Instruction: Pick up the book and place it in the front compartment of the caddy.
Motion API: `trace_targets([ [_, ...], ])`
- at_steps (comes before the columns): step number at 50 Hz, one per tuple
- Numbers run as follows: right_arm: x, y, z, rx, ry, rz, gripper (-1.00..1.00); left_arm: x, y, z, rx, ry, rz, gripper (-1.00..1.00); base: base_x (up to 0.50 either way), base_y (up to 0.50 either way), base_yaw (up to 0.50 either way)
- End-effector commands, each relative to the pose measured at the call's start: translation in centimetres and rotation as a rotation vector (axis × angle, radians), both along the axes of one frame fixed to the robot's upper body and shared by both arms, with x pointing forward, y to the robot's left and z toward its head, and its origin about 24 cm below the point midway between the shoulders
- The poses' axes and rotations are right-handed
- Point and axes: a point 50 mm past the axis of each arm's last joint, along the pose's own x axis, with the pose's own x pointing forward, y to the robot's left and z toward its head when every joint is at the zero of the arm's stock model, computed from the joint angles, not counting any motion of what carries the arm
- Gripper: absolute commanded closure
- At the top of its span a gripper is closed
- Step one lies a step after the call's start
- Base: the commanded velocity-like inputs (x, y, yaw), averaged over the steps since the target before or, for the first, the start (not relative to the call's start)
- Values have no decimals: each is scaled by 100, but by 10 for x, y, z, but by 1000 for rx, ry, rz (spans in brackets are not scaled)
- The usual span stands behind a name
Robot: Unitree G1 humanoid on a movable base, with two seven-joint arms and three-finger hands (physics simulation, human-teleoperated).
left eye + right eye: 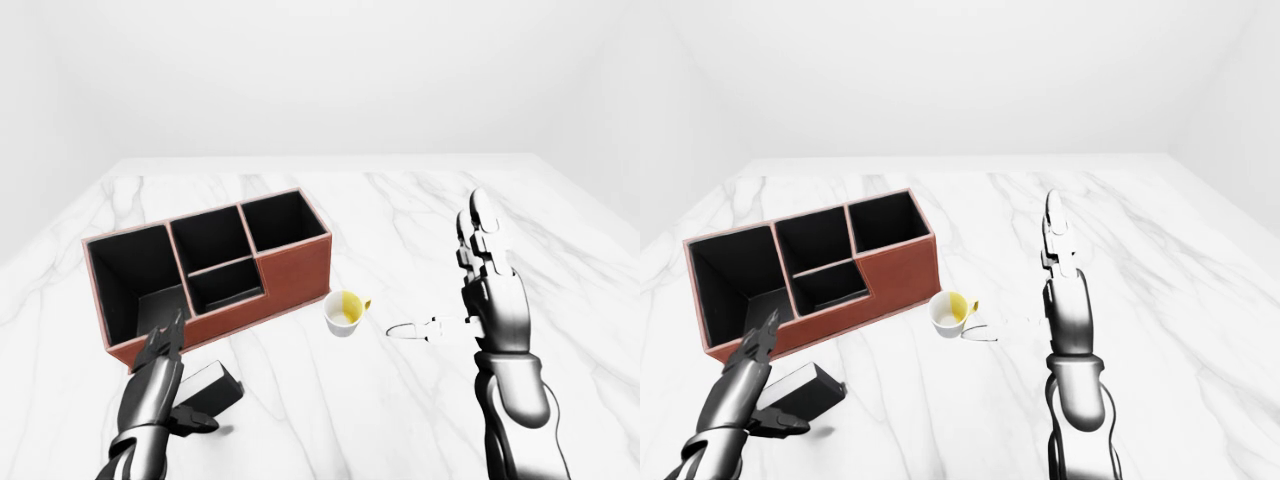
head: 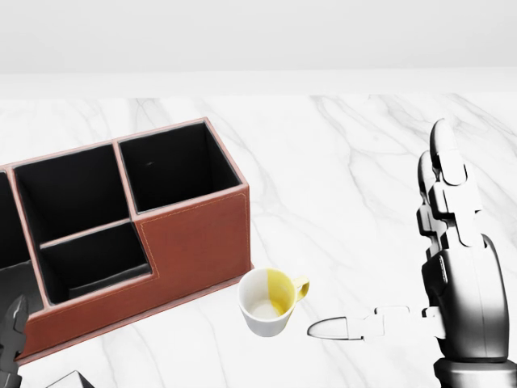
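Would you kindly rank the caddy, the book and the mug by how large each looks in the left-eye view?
1. caddy, by far the largest.
2. book, dark, lying nearer the camera at the left hand, which covers part of it.
3. mug, smallest, though the book's nearness flatters it.

Head view: close, angled down over the caddy [image 2: 137, 234], cutting off its left end; mug [image 2: 271, 301] just right of it.
Eye views: set farther off, taking in the whole caddy and marble surface [image 1: 400, 210] to the far wall.
Shared: caddy, mug, surface right of the caddy.
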Motion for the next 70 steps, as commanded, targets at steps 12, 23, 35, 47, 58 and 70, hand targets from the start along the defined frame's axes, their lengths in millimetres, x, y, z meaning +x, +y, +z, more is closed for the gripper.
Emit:
trace_targets([
  [12,-1,-1,3,-3,-16,-14,-100,-1,7,-30,187,85,3,-44,0,0,0],
  [23,3,-1,-2,7,8,-13,-100,-11,4,-12,136,82,3,100,0,0,0],
  [35,2,-1,-4,12,14,-12,-100,-5,5,-1,83,46,6,100,0,0,0],
  [47,4,-1,-6,16,24,-11,-100,28,7,29,95,-110,-36,100,0,0,0],
  [58,3,-1,-4,15,17,-12,-100,42,6,60,142,-232,-82,100,0,0,0],
  [70,2,-2,-2,13,4,-15,-100,49,4,93,159,-334,-125,100,0,0,0],
])
